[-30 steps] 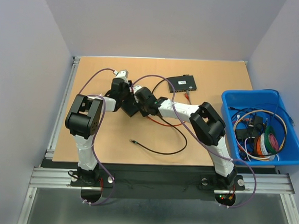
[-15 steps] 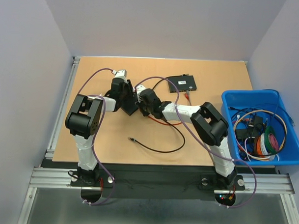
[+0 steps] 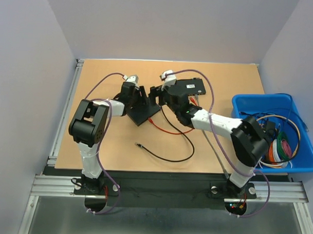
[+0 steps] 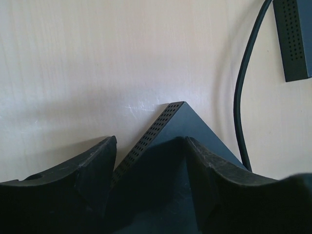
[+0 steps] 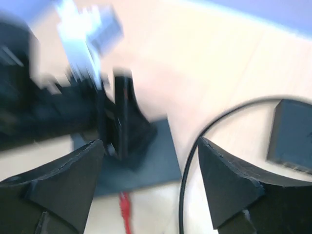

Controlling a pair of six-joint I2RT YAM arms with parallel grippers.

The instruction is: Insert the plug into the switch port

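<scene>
The switch (image 3: 144, 111) is a flat dark box lying mid-table. A red cable (image 3: 169, 130) runs to its near edge, and its red plug (image 5: 125, 207) meets that edge; the blur hides whether it is seated. My left gripper (image 3: 138, 96) is open over the switch, and one perforated corner of the switch (image 4: 168, 122) lies between its fingers (image 4: 92, 165). My right gripper (image 3: 155, 93) hangs above the switch, wide open and empty. In its blurred view the right gripper (image 5: 150, 142) looks down on the switch (image 5: 146, 163).
A second black box (image 3: 191, 87) sits at the back, with a black cable (image 4: 240, 97) leading from it. The same black cable's free end (image 3: 138, 145) lies on the near table. A blue bin (image 3: 278, 165) full of cables stands at the right edge.
My right gripper has opened wide and risen above the switch. My left gripper has opened further. More of the switch shows now.
</scene>
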